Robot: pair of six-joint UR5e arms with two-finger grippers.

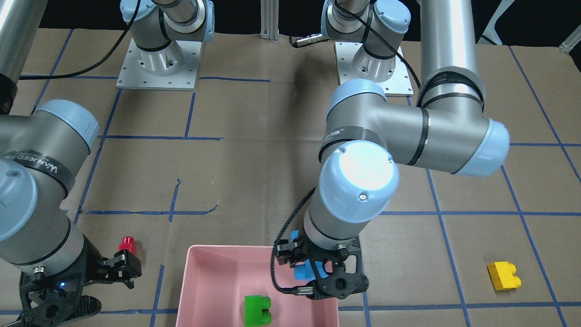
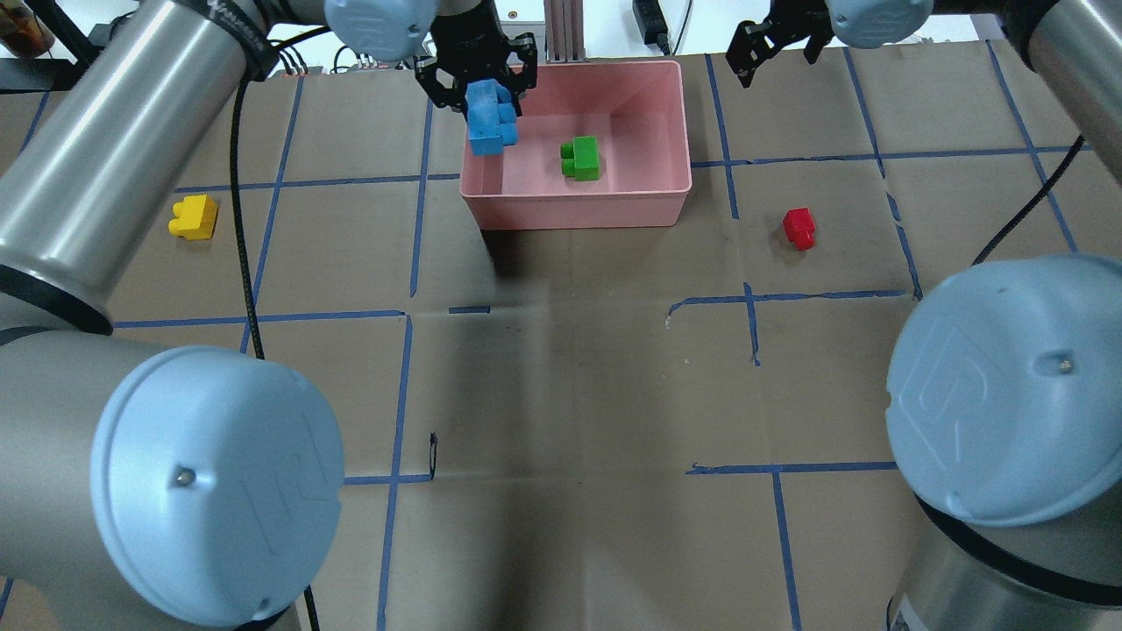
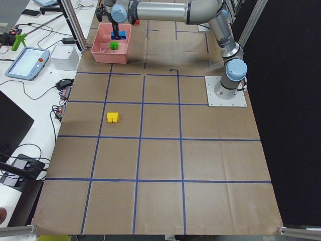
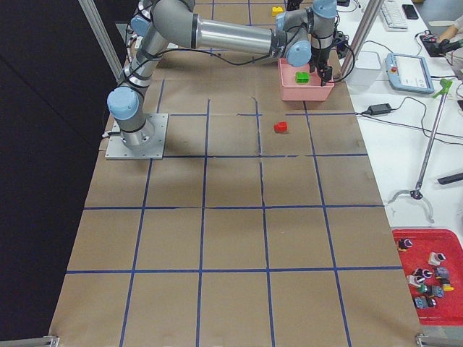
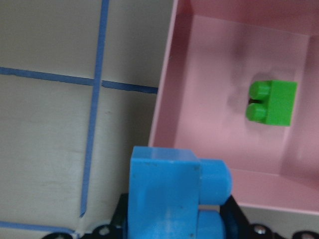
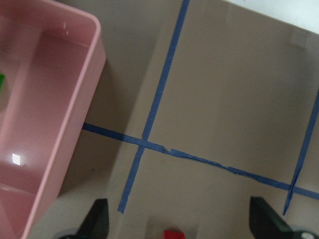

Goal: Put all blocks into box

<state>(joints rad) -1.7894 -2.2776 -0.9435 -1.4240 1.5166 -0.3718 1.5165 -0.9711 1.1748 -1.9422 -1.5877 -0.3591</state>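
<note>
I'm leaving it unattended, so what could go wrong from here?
The left gripper holds the blue block close to a side wall of the box; released here, it might hit the rim and fall outside. The red block is tiny, so the open right gripper could knock it aside.

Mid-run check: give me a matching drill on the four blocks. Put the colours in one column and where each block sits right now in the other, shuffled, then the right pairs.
Column 1
1. green block
2. blue block
3. yellow block
4. red block

Column 2
A. on the table, on the left arm's side of the box
B. held in the left gripper
C. lying on the box floor
D. on the table, on the right arm's side of the box

Pairs: 1-C, 2-B, 3-A, 4-D
</note>
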